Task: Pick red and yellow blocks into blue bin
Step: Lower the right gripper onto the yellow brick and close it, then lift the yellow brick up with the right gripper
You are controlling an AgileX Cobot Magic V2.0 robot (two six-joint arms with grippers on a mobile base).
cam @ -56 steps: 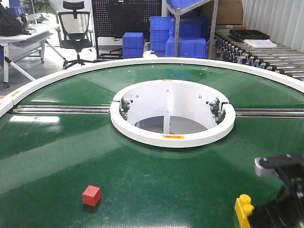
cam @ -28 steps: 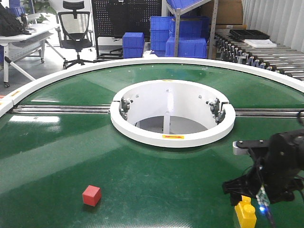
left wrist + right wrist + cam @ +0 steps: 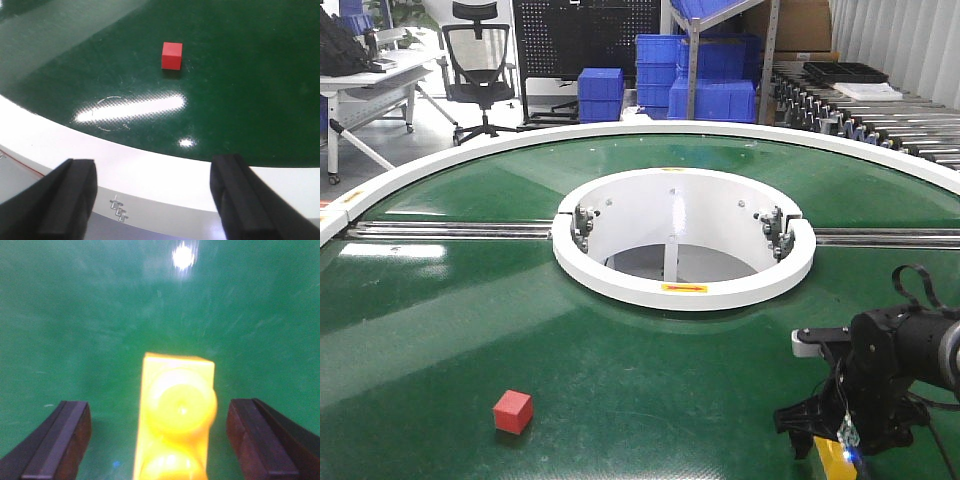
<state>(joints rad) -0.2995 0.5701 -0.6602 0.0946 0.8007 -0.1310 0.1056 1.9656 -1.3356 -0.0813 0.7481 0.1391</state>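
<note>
Right gripper (image 3: 160,440): jaws spread, straddling yellow brick (image 3: 177,410), not touching; now lower, hiding most of brick. Left gripper (image 3: 157,202): spread, empty. Red cube (image 3: 513,411): unmoved on green table (image 3: 470,300).

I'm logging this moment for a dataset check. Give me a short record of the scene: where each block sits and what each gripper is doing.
red cube: alone on the green table, near-left area, nothing touching it
yellow brick: on the table, between the right gripper's fingers
right gripper: open, straddling the brick, a gap on each side
left gripper: open, empty, above the white rim, facing the cube
blocks grasped: none
</note>
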